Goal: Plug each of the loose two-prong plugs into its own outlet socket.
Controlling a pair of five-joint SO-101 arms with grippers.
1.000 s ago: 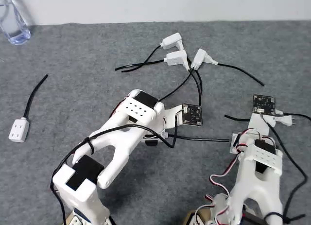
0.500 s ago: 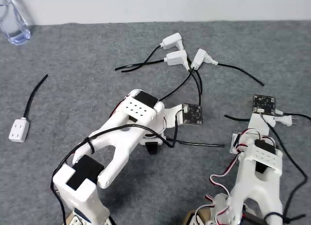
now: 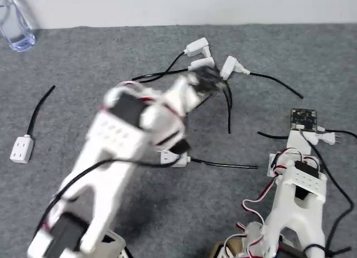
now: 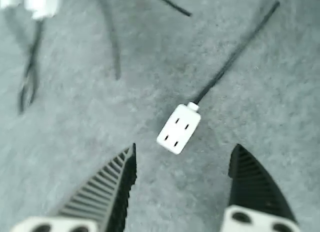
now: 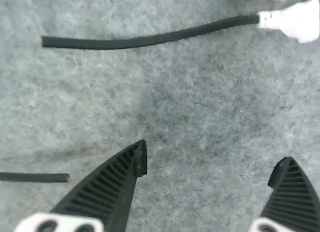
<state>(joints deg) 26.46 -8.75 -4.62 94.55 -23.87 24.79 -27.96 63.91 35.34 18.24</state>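
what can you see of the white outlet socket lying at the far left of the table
The outlet socket is a small white block, plastic by the look of it. It lies flat on the grey carpet-like table cover with its dark slots facing up. A thin black cord leaves its far end and runs off to a loose end. No plug is in it, and nothing else touches it.

left arm [image 3: 134, 130] now out toward plugs [image 3: 197, 46]

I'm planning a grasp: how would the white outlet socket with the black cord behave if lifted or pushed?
The outlet socket looks small, plastic and blocky, so probably light and rigid, lying flat and unlikely to roll. Its thin black cord seems limp, so it should trail or dangle. The grey carpet would likely resist sliding.
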